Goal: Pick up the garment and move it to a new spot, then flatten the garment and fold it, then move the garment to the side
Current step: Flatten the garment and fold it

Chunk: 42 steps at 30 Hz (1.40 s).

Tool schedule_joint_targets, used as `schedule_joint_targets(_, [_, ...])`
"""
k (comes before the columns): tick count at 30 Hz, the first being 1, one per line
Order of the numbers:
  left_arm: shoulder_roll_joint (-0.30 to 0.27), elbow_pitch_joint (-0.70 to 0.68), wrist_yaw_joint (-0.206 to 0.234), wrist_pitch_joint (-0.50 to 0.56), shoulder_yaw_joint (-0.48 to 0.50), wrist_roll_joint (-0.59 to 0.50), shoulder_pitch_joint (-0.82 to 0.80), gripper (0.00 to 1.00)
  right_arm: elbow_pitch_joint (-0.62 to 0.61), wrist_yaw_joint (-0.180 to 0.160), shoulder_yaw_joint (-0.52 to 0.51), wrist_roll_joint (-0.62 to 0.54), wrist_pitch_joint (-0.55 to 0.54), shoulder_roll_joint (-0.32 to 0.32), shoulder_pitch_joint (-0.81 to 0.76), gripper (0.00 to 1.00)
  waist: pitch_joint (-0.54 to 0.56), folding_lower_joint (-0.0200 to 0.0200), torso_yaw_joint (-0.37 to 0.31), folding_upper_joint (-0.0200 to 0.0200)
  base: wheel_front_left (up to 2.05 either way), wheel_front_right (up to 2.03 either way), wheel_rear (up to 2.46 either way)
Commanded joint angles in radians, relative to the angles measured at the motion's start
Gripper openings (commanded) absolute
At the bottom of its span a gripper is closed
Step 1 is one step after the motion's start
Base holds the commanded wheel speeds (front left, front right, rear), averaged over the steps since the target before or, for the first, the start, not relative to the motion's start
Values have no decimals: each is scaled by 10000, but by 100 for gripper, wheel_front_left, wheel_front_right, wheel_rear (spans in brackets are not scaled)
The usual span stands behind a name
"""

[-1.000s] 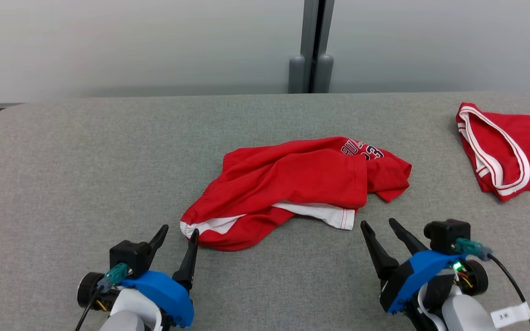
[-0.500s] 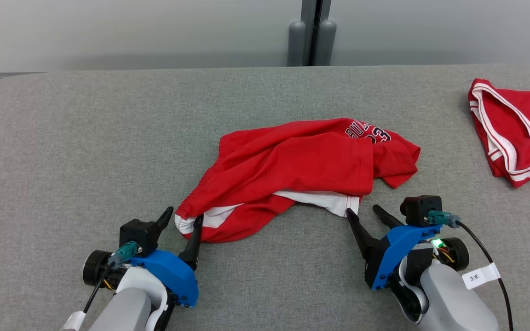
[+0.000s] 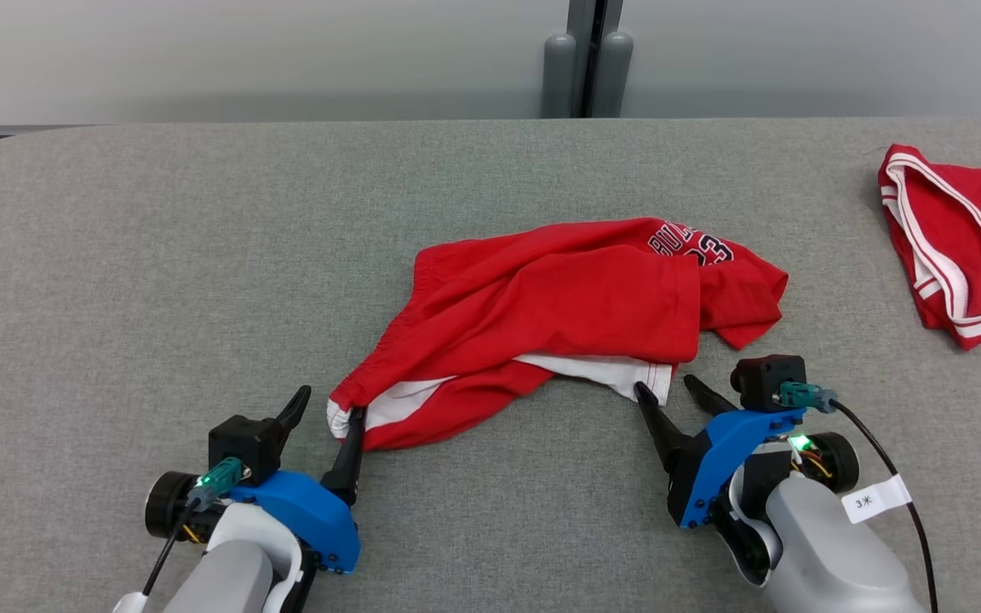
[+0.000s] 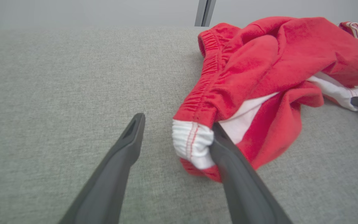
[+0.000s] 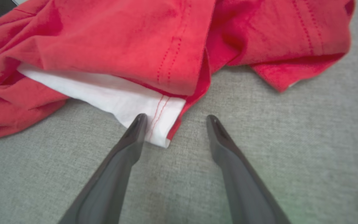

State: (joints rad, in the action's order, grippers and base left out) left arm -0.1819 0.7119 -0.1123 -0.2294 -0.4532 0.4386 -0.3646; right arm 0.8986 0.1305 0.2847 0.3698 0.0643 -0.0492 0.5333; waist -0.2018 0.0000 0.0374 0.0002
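The garment (image 3: pixel 576 315), crumpled red shorts with white trim and dark lettering, lies mid-table. My left gripper (image 3: pixel 330 404) is open at the garment's near-left corner. In the left wrist view that white-stitched corner (image 4: pixel 191 143) sits between the fingers of my left gripper (image 4: pixel 178 121), against the right-hand finger (image 4: pixel 228 155). My right gripper (image 3: pixel 665 386) is open at the white hem on the near right. In the right wrist view the hem corner (image 5: pixel 160 124) lies between the fingers of my right gripper (image 5: pixel 176 118), touching the left-hand finger (image 5: pixel 135 130).
A second red garment (image 3: pixel 967 238) with white stripes lies at the table's far right edge. The grey felt table (image 3: pixel 158 255) has open room on its left half. A grey post (image 3: pixel 588 60) stands against the wall behind.
The head camera has tilted down. Both grippers have come down at the garment's near edge, still open; the garment has not moved.
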Motion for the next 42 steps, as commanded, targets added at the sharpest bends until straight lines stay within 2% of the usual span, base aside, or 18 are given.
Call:
schedule_joint_targets(1, [-58,-74,67,-38,11,-56,68,100,196,5,121,74,11,-26,106,100,-18,0,26,-2,0,0,0])
schedule_joint_targets(7, [-158,-189,173,56,-18,-17,13,100,514,5,533,231,99,-12,275,100,-75,0,71,-2,0,0,0])
schedule_joint_targets(8, [-150,-189,155,106,-53,-10,28,69,546,5,600,259,104,-5,292,100,-74,0,70,-2,0,0,0])
schedule_joint_targets(9, [-131,-175,119,178,-83,52,59,36,560,5,688,312,92,-3,300,84,-72,0,70,-2,0,0,0])
schedule_joint_targets(10, [-136,-162,93,222,-118,76,71,0,568,5,821,316,22,0,312,25,-67,0,70,-2,0,0,0])
schedule_joint_targets(11, [-134,-137,79,304,-167,110,91,0,563,5,936,374,-11,0,316,0,-58,0,66,-2,0,0,0])
schedule_joint_targets(15, [-131,-169,-38,347,-282,323,135,0,369,5,1157,581,95,-15,264,0,42,0,50,-2,0,0,0])
schedule_joint_targets(20, [-31,-787,-103,154,76,981,382,0,-395,5,900,1296,505,-21,-8,0,310,0,6,-2,0,0,0])
schedule_joint_targets(23, [-27,-1556,-122,190,342,1565,639,0,-1158,5,520,1392,751,-28,-218,0,506,0,-82,-2,0,0,0])
schedule_joint_targets(26, [74,-2537,-145,484,637,2374,1018,0,-2048,5,-217,1022,690,-34,-693,0,719,0,-185,-2,0,0,0])
schedule_joint_targets(30, [159,-4078,-149,937,1051,3419,1538,0,-4139,5,-1389,652,89,-35,-1716,0,953,0,-364,-2,0,0,0])
schedule_joint_targets(35, [242,-6027,180,1556,1397,4329,2026,0,-7735,2,-2824,146,-1139,-32,-3169,0,987,0,-584,-2,0,0,0])
schedule_joint_targets(39, [354,-7412,366,2258,1388,4991,2141,0,-10305,4,-3362,325,-2160,-29,-3904,0,887,0,-671,-2,0,0,0])
schedule_joint_targets(42, [439,-8261,486,2938,1390,5642,1814,0,-11608,5,-3477,690,-2851,-26,-3988,0,703,0,-704,-2,0,0,0])
